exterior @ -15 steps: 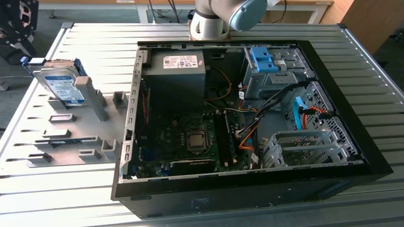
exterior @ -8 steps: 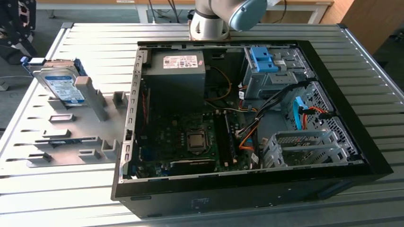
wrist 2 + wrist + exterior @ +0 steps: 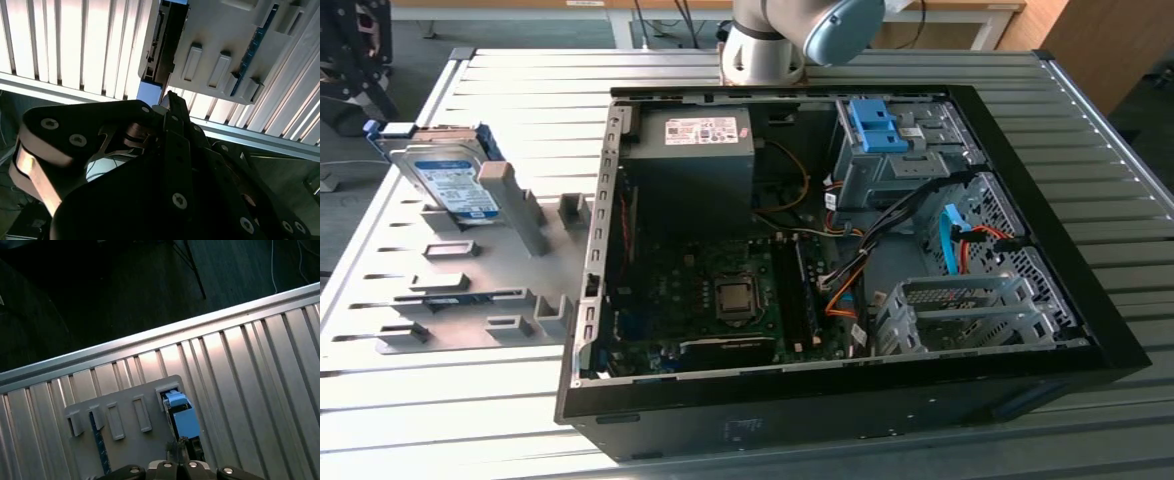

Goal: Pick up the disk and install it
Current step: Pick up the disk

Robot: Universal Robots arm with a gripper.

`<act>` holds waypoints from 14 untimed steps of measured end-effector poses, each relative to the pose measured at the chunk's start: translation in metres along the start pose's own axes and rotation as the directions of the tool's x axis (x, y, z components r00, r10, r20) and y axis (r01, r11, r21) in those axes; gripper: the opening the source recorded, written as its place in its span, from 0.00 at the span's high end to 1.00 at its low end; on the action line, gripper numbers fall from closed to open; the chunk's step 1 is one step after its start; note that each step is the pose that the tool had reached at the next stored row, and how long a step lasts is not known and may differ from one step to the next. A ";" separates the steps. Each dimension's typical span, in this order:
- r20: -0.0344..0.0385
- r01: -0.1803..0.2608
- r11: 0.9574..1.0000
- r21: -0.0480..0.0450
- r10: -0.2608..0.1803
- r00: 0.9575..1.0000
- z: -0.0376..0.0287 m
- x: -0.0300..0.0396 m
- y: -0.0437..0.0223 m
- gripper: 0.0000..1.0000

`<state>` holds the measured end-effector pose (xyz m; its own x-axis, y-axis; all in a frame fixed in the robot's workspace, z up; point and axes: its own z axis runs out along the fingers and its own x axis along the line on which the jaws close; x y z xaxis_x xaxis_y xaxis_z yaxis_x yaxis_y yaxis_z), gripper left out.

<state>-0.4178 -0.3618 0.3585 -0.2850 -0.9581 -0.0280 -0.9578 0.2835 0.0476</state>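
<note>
Rack [image 3: 520, 285] is holding the disk [image 3: 447, 180] upright in its end slot, upper left of exterior view | open case [image 3: 854, 410], centre, is housing power supply [image 3: 694, 150] and blue bracket [image 3: 878, 125] | gripper [image 3: 167, 97] is hovering near the disk, tips pressed together, empty | gripper body is running off-frame in both wrist views

It looked like a robotics lab or test workshop: a robot arm [image 3: 774, 45] was mounted at a ribbed aluminium bench [image 3: 520, 75]. An opened computer case [image 3: 787, 425] lay on it beside a slotted grey fixture [image 3: 467, 290] holding the disk [image 3: 450, 180], with wooden desks [image 3: 947, 12] behind.
</note>
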 end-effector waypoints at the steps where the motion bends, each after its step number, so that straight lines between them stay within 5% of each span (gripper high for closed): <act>1: 0.000 0.010 1.000 0.000 -0.010 1.000 0.0002 0.0000 0.0000 0.89; 6: -0.002 0.054 0.999 0.000 -0.054 0.999 0.0005 0.0001 0.0000 0.89; 14: -0.002 0.058 0.998 0.000 -0.058 0.998 0.0005 0.0001 0.0000 0.89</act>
<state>-0.4179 -0.3619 0.3580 -0.2290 -0.9730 -0.0285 -0.9727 0.2276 0.0462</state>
